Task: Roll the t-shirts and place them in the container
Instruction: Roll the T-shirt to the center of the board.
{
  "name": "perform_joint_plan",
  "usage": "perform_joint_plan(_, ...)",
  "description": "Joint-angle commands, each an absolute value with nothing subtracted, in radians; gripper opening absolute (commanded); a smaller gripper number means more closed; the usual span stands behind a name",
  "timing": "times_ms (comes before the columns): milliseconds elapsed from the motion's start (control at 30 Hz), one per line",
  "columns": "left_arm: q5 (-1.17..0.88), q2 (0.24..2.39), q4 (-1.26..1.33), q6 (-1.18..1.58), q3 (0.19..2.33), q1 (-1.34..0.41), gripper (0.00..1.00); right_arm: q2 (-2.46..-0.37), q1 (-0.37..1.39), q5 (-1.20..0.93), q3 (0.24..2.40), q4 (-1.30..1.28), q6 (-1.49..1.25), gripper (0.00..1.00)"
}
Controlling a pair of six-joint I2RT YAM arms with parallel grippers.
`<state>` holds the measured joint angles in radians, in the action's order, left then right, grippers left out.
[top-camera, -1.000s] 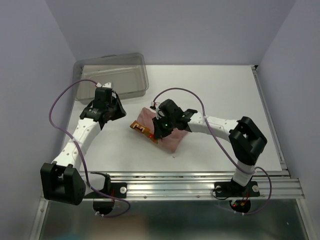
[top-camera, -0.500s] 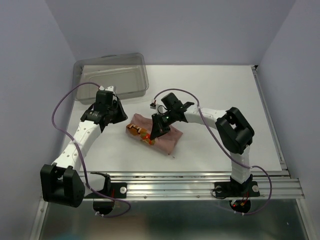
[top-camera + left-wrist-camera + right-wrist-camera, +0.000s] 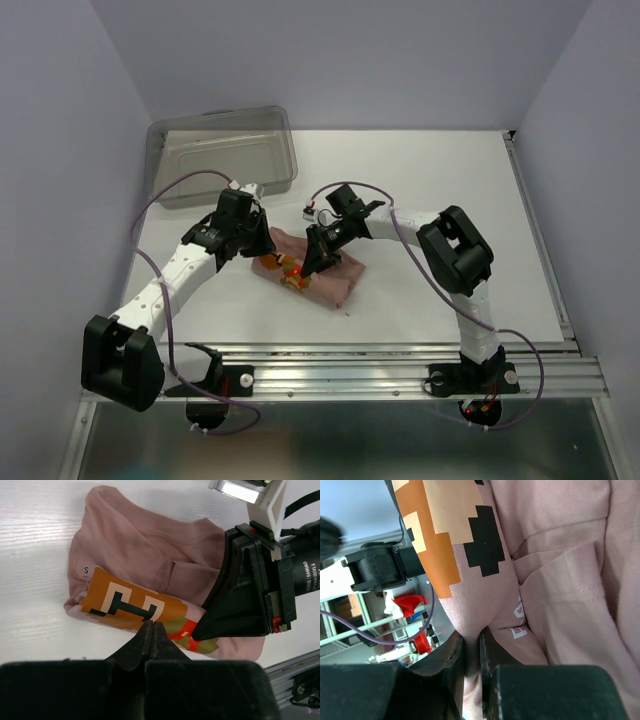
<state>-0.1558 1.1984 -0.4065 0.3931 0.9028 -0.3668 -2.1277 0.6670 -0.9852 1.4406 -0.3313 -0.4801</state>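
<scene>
We see the t-shirt (image 3: 322, 278) half-rolled mid-worktop (image 3: 440, 190), its printed end toward 9 o'clock. The right fingers (image 3: 452, 660) pinch a fold of cloth. The left fingers (image 3: 135, 647) are pressed together, tips above the printed roll, not touching it. Likely risk: one small pinch slips or tugs and the roll springs loose. The wrist views show pinch and print detail. The top view hides both but shows the bin (image 3: 225, 150) at 10 o'clock.

The t-shirt (image 3: 560, 580) overruns the right wrist view's edges; its white lettering (image 3: 519, 622) there cannot be read
</scene>
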Motion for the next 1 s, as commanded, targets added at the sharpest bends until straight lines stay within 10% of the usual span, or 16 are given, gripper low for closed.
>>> perform_joint_plan(0, -0.16, 1.253, -0.348, 0.408, 0.881, -0.371, 0.0, -2.158, 0.66, -1.017, 1.483, -0.318, -0.483, 0.05)
perform_joint_plan(500, -0.149, 1.443, -0.246, 0.426, 0.884, -0.373, 0.0, -2.129, 0.641, -0.951, 1.462, -0.325, -0.469, 0.07)
perform_joint_plan(667, -0.143, 1.485, -0.226, 0.437, 0.871, -0.373, 0.0, -2.065, 0.641, -0.85, 1.436, -0.35, -0.431, 0.39)
perform_joint_plan(967, -0.124, 1.5, -0.227, 0.442, 0.867, -0.373, 0.0, -1.818, 0.663, -0.69, 1.247, -0.422, -0.322, 0.61)
